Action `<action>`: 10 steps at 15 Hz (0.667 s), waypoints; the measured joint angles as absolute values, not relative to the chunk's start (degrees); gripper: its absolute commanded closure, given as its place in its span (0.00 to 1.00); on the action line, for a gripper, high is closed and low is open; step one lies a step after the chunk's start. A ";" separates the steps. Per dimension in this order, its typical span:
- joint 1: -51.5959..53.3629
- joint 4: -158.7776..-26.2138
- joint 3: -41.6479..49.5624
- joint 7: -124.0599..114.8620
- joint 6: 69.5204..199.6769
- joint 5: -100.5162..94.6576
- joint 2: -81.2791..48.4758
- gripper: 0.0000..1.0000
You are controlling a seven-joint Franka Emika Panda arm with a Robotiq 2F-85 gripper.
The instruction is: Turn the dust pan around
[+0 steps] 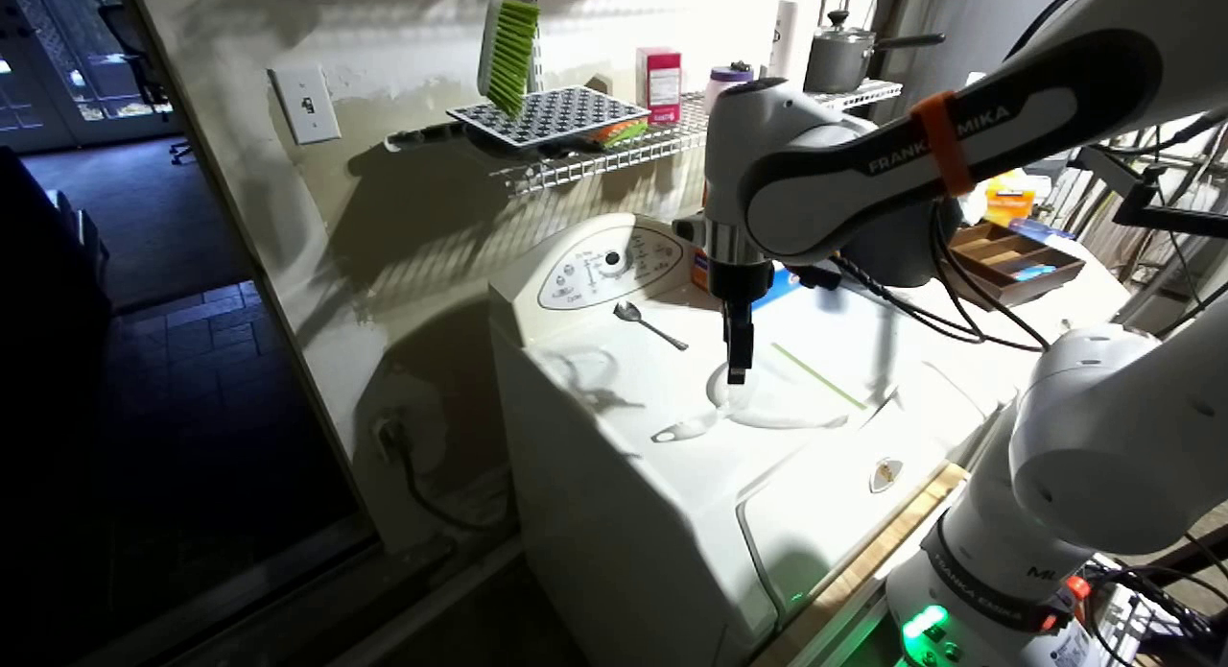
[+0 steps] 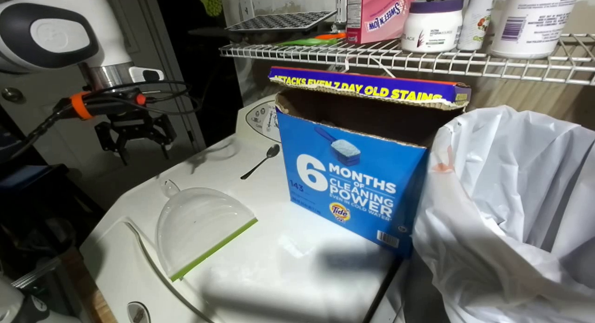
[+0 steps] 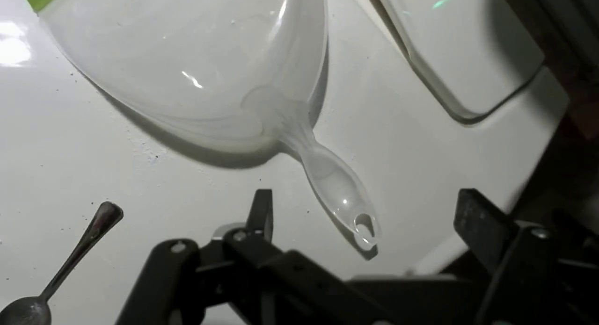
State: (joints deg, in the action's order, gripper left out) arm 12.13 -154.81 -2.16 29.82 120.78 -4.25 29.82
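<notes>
The dust pan is clear, whitish plastic with a green front lip. It lies flat on the white machine top in both exterior views (image 1: pixel 772 393) (image 2: pixel 200 225). In the wrist view the dust pan (image 3: pixel 196 72) has its handle pointing down toward my gripper (image 3: pixel 365 198), and the handle's holed end appears between the fingers. The fingers are wide apart and hold nothing. In both exterior views my gripper (image 1: pixel 737 371) (image 2: pixel 145 154) hangs above the machine near the handle end, apart from the pan. The far lip is cut off in the wrist view.
A metal spoon (image 1: pixel 652 326) (image 2: pixel 261 161) (image 3: pixel 82 248) lies beside the pan. A large open Tide box (image 2: pixel 353 183) stands behind it, next to a white-bagged bin (image 2: pixel 506 211). A wire shelf (image 1: pixel 624 158) (image 2: pixel 297 56) with goods overhangs the machine's back. A brown tray (image 1: pixel 1007 264) sits beyond.
</notes>
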 measured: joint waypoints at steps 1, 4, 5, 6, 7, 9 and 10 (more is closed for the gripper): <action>12.13 -155.04 -3.35 28.84 120.78 -6.35 29.58 0.00; 12.13 -155.17 -5.26 27.44 120.78 -8.34 29.18 0.00; 12.12 -155.17 -5.27 27.43 120.78 -8.41 29.18 0.00; 12.15 -155.17 -5.21 27.43 120.78 -8.41 29.18 0.00; 12.32 -155.18 -5.08 27.58 120.76 -8.12 29.04 0.00; 13.14 -155.32 -5.06 27.97 120.74 -8.12 27.90 0.00; 13.71 -155.43 -5.13 28.17 120.77 -8.12 27.00 0.00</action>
